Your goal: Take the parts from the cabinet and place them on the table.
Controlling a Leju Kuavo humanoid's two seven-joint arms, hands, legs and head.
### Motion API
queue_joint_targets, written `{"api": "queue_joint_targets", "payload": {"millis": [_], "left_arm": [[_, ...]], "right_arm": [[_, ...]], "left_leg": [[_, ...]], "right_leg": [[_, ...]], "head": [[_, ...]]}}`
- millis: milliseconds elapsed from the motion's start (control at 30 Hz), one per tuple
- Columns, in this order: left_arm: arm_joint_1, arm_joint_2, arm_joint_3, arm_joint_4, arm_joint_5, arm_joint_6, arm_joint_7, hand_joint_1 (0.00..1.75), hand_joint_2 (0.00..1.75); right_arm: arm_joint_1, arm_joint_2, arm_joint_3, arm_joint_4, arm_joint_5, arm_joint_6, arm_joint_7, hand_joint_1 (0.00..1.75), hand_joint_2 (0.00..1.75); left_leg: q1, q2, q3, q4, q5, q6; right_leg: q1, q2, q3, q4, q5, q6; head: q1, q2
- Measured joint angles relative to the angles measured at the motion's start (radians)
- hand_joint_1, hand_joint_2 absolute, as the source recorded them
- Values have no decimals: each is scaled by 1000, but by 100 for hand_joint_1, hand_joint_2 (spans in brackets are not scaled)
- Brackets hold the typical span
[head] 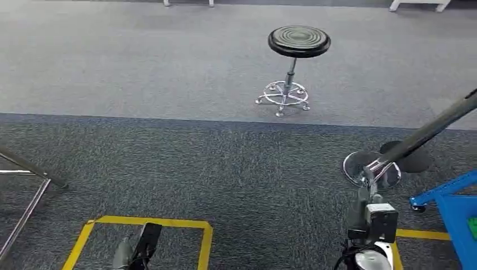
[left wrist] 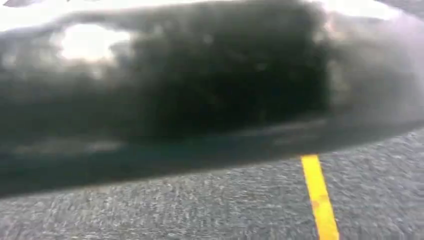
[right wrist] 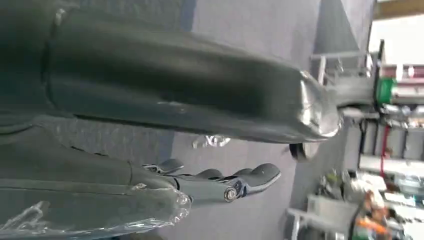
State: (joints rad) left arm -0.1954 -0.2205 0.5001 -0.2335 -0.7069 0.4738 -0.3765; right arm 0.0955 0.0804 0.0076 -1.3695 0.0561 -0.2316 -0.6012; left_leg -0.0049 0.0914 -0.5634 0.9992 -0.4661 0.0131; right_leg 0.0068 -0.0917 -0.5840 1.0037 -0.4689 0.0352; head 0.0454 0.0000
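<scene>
Grey carpet (head: 169,169) lay ahead of the robot, with a black round stool (head: 298,42) standing well ahead and yellow floor tape (head: 152,221) boxed out near its feet. The right hand (head: 371,225) hung low at the robot's side; in the wrist view its fingers (right wrist: 235,185) lay straight and apart from the thick thumb (right wrist: 200,95), bare floor showing between them, so it had hold of nothing. The left hand (head: 138,250) hung low likewise, and its wrist view was too blurred to show the fingers: I could not tell its state. Both arms looked carried down for walking, not for reaching. Metal shelving (right wrist: 395,95) carrying coloured items stood well apart from the right hand; I judged this the cabinet, its parts not yet taken. A blue trolley (head: 455,216) and a dark slanted pole (head: 427,130) on a chrome base stood to the right. No table was identified. Collection had not begun.
</scene>
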Motion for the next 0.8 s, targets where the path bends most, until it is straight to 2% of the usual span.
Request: {"api": "queue_joint_targets", "payload": {"millis": [33,133,167,200,233,267,300,333,367,400,433,467,500,533,567,633,667,700,733,767,800], "left_arm": [[0,0,0,0,-2,0,0,0,0],[-2,2,-3,0,-6,0,3,0,0],[-4,4,-6,0,-11,0,3,0,0],[-5,5,-9,0,-14,0,3,0,0],[-3,7,-11,0,-15,0,5,0,0],[-1,10,-12,0,-16,0,8,0,0],[2,13,-14,0,-18,0,10,0,0],[3,15,-17,0,-20,0,12,0,0],[3,16,-19,0,-22,0,14,0,0],[2,18,-20,0,-23,0,16,0,0],[1,18,-21,0,-24,0,17,0,0],[1,19,-23,0,-25,0,17,0,0],[1,22,-24,0,-26,1,17,0,0],[2,22,-24,0,-26,1,17,0,0],[1,22,-25,0,-26,1,18,0,0],[0,21,-25,0,-26,3,21,0,0],[-1,19,-25,0,-26,5,23,0,0],[-1,20,-25,0,-26,7,24,0,0],[3,19,-25,0,-26,8,25,0,0],[10,20,-25,0,-22,9,25,0,0],[18,22,-24,0,-16,13,25,0,0]], "right_arm": [[2,5,0,-5,2,-3,-2,0,0],[25,7,-9,-14,28,-30,-6,0,0],[32,10,-10,-20,42,-45,-8,0,0],[32,11,-11,-25,51,-55,-10,0,0],[30,18,-12,-27,63,-69,-13,0,0],[31,24,-12,-27,70,-77,-15,0,0],[35,27,-13,-27,74,-82,-15,0,0],[41,29,-13,-27,76,-85,-15,0,0],[46,31,-14,-27,76,-88,-15,0,0],[48,32,-15,-27,77,-89,-15,0,0],[49,32,-16,-27,77,-89,-14,0,0],[49,35,-17,-27,77,-89,-14,0,0],[48,38,-19,-27,77,-89,-14,0,0],[48,40,-19,-27,76,-89,-13,0,0],[48,41,-20,-26,75,-87,-11,0,0],[55,41,-25,-24,69,-85,-8,0,0],[58,41,-31,-23,69,-84,-6,0,0],[58,41,-35,-21,67,-84,-5,0,0],[54,41,-38,-17,65,-82,-5,0,0],[53,41,-38,-13,64,-79,-6,0,0],[56,42,-40,-11,63,-79,-8,0,0]], "left_leg": [[-1,10,1,3,-1,-4],[0,42,9,3,-5,-15],[5,6,8,12,-19,-26],[8,-43,-4,44,-45,-31],[10,-70,-35,117,-88,-33],[11,-79,-74,202,-128,-35],[11,-81,-108,272,-153,-35],[10,-82,-130,310,-157,-33],[10,-83,-129,301,-134,-30],[10,-87,-110,254,-93,-24],[9,-101,-72,169,-40,-15],[9,-133,-35,91,-1,-7],[9,-186,-12,37,10,3],[14,-184,0,13,4,5],[11,-175,0,13,-3,-2],[9,-156,2,7,0,3],[18,-139,5,-6,8,8],[16,-128,7,-9,9,11],[15,-113,7,-9,8,16],[13,-96,7,-9,7,17],[12,-80,6,-9,7,18]], "right_leg": [[-6,21,0,0,8,-14],[-5,56,-5,1,10,-27],[-11,67,-2,-2,13,-33],[-13,78,-2,-2,14,-37],[-14,90,-3,-2,15,-41],[-13,105,-3,-2,16,-43],[-12,120,-3,-1,16,-43],[-11,134,-3,-1,16,-44],[-10,149,-3,-1,16,-44],[-9,165,-2,0,17,-43],[-9,182,-1,0,17,-43],[-9,194,1,0,18,-42],[-10,204,-1,0,19,-38],[-6,220,-6,7,18,-35],[-10,230,-13,6,22,-28],[-16,253,-19,-2,29,-14],[-14,239,-28,6,23,-11],[-7,167,-41,32,3,-5],[-8,124,-71,93,-37,1],[-11,107,-110,176,-77,6],[-14,101,-150,256,-109,10]], "head": [[-6,0],[-5,0],[-7,0],[-10,0],[-11,0],[-13,0],[-12,0],[-12,0],[-12,0],[-13,0],[-12,0],[-12,0],[-11,0],[-10,0],[-12,0],[-12,0],[-12,0],[-6,0],[3,0],[2,0],[1,0]]}}
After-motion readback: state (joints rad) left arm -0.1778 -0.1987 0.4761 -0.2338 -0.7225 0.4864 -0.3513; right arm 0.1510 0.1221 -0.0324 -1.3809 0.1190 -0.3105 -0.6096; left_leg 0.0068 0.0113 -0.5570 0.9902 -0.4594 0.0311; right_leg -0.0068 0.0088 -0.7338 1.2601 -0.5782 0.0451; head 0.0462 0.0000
